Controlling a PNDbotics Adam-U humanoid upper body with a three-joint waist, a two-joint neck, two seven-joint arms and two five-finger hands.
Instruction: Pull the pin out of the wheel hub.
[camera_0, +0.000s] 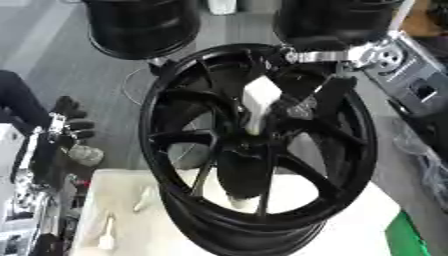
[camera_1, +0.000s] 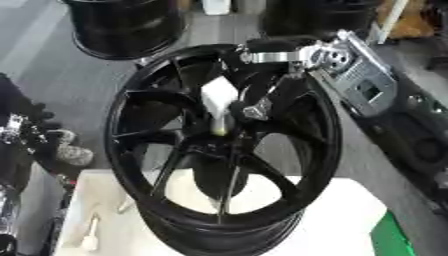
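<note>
The wheel (camera_0: 262, 140) lay flat across most of the tabletop (camera_0: 114, 200), its black spokes (camera_0: 306, 172) splitting the face into narrow gaps. The right robot hand (camera_0: 297, 102) filled the hub area; only the tabletop's left and right parts lay open.

A white worktop (camera_0: 350, 220) fills the lower part of the view, its surface lightly creased like a cloth or sheet. On its left part lie two small pale stick-like objects (camera_1: 90, 235), one near the front edge and one further back; what they are cannot be told. At the worktop's right front corner a green object (camera_0: 404, 235) shows. Beyond, on the grey floor (camera_0: 96, 80), stand two more black wheel rims: one far rim (camera_0: 140, 25) at the upper left and another black rim (camera_1: 315, 17) at the upper right. A grey box-like device (camera_1: 372, 87) sits to the right.
</note>
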